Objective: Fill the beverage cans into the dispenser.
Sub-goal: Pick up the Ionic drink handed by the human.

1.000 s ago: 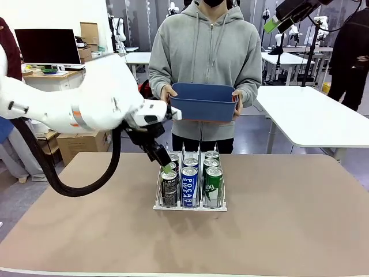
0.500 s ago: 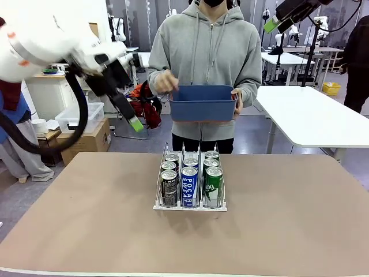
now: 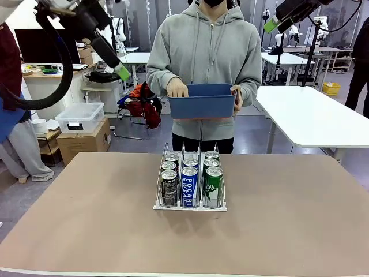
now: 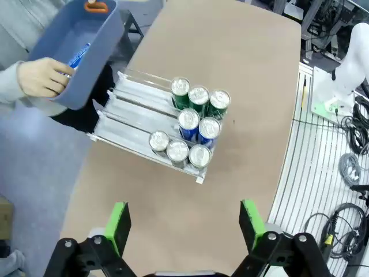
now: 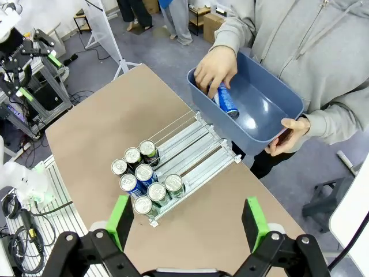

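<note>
We read "POCARI SWEAT" on the blue can [image 3: 189,186] in the dispenser [image 3: 173,206], at the centre of the table [image 3: 288,219]. The left gripper [image 3: 121,73] is raised at ten o'clock and the right gripper [image 3: 270,25] at one o'clock, both wide and empty. A hand [image 5: 214,70] touches a loose can [image 5: 226,103] in the bin [image 5: 271,124] at twelve.

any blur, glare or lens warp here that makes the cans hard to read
Front view: even light, the cans sharp, lettering readable, a faint shadow under the dispenser. Left wrist view: wide-angle bend along the table edge, silver tops shining. Right wrist view: same bend, the clear lanes glinting pale.
</note>
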### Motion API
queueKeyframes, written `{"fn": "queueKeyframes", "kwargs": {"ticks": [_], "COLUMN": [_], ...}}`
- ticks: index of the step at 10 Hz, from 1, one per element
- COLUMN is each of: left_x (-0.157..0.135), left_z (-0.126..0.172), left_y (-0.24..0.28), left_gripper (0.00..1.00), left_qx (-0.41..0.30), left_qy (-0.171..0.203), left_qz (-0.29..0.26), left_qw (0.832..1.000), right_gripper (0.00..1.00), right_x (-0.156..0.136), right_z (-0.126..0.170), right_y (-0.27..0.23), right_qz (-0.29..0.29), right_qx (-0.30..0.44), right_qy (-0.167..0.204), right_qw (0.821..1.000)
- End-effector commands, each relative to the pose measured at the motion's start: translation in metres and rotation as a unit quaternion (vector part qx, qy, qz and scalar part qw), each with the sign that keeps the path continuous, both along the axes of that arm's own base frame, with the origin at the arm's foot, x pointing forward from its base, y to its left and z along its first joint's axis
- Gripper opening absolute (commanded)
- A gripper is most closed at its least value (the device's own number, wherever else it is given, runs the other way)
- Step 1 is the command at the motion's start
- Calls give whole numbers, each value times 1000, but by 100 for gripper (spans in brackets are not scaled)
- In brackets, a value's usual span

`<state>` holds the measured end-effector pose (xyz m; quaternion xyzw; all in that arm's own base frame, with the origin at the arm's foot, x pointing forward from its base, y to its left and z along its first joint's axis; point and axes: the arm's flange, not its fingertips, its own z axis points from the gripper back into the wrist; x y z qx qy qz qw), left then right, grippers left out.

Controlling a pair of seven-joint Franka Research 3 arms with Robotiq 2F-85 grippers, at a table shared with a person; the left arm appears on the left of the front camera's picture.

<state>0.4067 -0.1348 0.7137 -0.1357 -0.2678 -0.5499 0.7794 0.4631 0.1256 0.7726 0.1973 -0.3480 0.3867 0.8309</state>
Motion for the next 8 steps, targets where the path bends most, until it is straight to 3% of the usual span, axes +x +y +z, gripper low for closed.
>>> {"fn": "queueKeyframes", "kwargs": {"ticks": [1, 3, 6, 8], "left_x": [-10, -23, -42, -33], "left_z": [-1, 21, 33, 45], "left_y": [17, 40, 59, 59], "left_gripper": [100, 100, 100, 100], "left_qx": [-29, -61, -66, -61], "left_qy": [-31, -65, -86, -80], "left_qz": [27, 67, 97, 81], "left_qw": [999, 994, 989, 992], "right_gripper": [100, 100, 100, 100], "right_x": [-2, -2, -2, -2], "right_z": [-2, -2, -2, -2], "right_y": [0, 0, 0, 0], "right_qz": [2, 2, 2, 2], "right_qx": [4, 4, 4, 4], "right_qy": [1, 1, 1, 1], "right_qw": [1000, 1000, 1000, 1000]}}
